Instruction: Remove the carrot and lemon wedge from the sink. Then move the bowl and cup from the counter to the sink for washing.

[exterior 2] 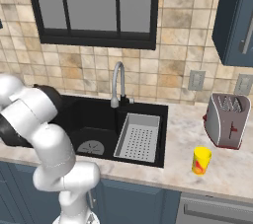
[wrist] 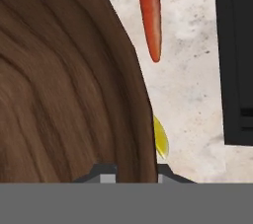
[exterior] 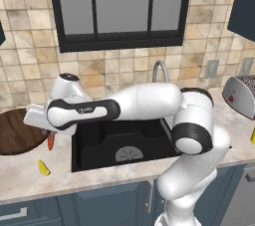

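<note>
The dark brown wooden bowl point(exterior: 15, 133) sits on the beige counter point(exterior: 99, 175) left of the black sink point(exterior: 124, 138). My gripper point(wrist: 132, 174) straddles the bowl's point(wrist: 59, 85) right rim, one fingertip inside and one outside, shut on the rim. In the left base view the white hand point(exterior: 37, 116) hangs over that rim. The orange carrot point(exterior: 50, 142) lies on the counter between bowl and sink, and the hand view has the carrot point(wrist: 150, 16) too. The yellow lemon wedge point(exterior: 44, 168) lies near the counter's front edge, half hidden by the rim as lemon wedge point(wrist: 161, 140). The yellow cup point(exterior 2: 201, 160) stands right of the sink point(exterior 2: 94, 119).
A curved silver faucet point(exterior 2: 117, 82) rises behind the sink, and a grey perforated tray point(exterior 2: 139, 137) fills its right half. A toaster point(exterior 2: 227, 119) stands at the back right of the counter. The sink's black edge point(wrist: 237, 55) runs close beside the carrot.
</note>
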Robot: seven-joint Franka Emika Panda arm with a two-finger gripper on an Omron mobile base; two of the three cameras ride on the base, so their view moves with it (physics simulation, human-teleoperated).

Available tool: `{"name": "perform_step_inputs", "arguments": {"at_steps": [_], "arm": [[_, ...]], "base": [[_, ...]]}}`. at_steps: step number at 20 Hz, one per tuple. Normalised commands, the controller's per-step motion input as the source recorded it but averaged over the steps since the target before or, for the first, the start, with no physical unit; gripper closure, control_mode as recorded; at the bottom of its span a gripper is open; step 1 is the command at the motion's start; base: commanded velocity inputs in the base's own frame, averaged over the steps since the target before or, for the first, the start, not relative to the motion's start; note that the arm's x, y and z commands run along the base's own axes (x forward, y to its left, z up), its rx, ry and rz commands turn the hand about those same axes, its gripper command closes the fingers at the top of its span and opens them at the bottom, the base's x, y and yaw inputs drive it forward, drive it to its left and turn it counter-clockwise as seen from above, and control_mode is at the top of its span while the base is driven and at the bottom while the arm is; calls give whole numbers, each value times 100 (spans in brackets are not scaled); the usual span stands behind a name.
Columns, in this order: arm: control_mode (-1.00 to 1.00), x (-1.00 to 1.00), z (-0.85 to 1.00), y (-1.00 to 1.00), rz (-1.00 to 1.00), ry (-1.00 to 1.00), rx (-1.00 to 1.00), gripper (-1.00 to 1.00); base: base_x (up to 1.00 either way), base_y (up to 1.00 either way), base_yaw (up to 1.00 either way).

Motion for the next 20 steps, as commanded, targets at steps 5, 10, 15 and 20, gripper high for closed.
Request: {"name": "perform_step_inputs", "arguments": {"at_steps": [5, 10, 15, 20], "arm": [[-100, -10, 14, -38, 0, 0, 0, 100], [-100, -10, 13, -38, 0, 0, 0, 100], [-100, -12, 11, -43, 0, 0, 0, 100], [-100, -13, 12, -47, 0, 0, 0, 100]], "base": [[0, 0, 0], [0, 0, 0], [0, 0, 0], [0, 0, 0]]}}
